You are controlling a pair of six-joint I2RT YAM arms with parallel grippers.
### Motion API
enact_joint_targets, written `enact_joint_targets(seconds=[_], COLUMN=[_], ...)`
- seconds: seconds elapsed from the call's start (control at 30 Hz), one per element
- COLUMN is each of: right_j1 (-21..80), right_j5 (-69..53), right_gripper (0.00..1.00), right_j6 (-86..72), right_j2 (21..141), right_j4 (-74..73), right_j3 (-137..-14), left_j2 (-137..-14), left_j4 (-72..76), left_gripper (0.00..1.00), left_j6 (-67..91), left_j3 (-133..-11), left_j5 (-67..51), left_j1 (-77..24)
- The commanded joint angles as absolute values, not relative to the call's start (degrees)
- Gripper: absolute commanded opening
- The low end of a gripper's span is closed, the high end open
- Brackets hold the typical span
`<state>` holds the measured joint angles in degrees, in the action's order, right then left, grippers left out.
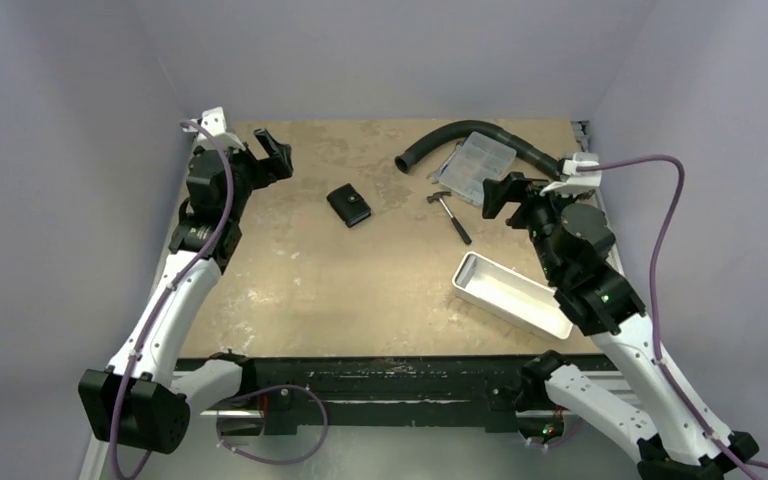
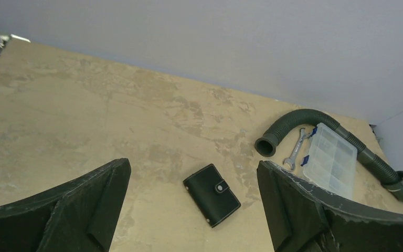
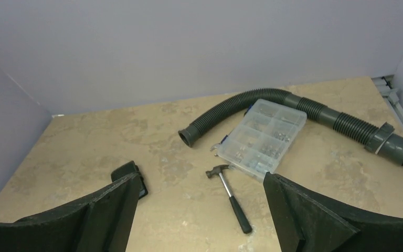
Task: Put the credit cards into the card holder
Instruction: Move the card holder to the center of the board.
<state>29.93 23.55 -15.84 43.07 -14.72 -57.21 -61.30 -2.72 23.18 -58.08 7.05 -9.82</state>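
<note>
- The card holder [image 1: 349,206] is lying flat and folded shut on the table [image 1: 310,290], snap side up. It is sitting at mid-width in the far half, touching nothing else.
- The left gripper [image 1: 278,155] is hovering to the left of the card holder and slightly farther back. Its jaws are standing spread wide with nothing between them. In the left wrist view the card holder is showing in the gap between the two fingers [image 2: 110,194].
- The right gripper [image 1: 500,190] is hovering to the right of the card holder. Its jaws are likewise spread wide and grasping nothing.
- A hammer [image 1: 451,216] is lying on the table between the card holder and the right gripper, with its head pointing far-left.
- A clear compartment box [image 1: 480,168] is resting beyond the hammer, with a wrench [image 2: 294,152] lying just beside its left edge.
- A grey corrugated hose [image 1: 460,135] is curving around the far side of the box.
- A white rectangular tray [image 1: 510,295] is sitting at the near right, beside the right arm and well apart from the card holder.
</note>
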Motion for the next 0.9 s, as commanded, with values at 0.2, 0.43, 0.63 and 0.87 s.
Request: enact_joint_targets(seconds=[0.2, 0.43, 0.63, 0.87], right_j1=[30.04, 30.00, 30.05, 30.06], right_j5=[20.82, 11.03, 6.10, 1.68], right_gripper=[0.99, 0.99, 0.99, 0.99], right_j6=[-20.78, -21.84, -23.00, -25.46], right_j2=[51.92, 54.83, 55.81, 55.54], right_j4=[-15.89, -13.66, -11.08, -8.49], right_j3=[-58.69, -56.61, -54.28, -53.99], left_j2=[-75.26, -88.70, -97.86, -109.59], left_j4=[-1.23, 3.10, 17.22, 25.59], left_gripper=[1.00, 1.00, 0.98, 0.78], left_j6=[35.98, 44.11, 53.73, 58.69], left_j3=[-60.13, -59.94, -56.02, -56.12], left_j5=[-6.92, -20.88, -29.91, -31.63], left_j1=[-8.83, -6.58, -5.99, -5.97])
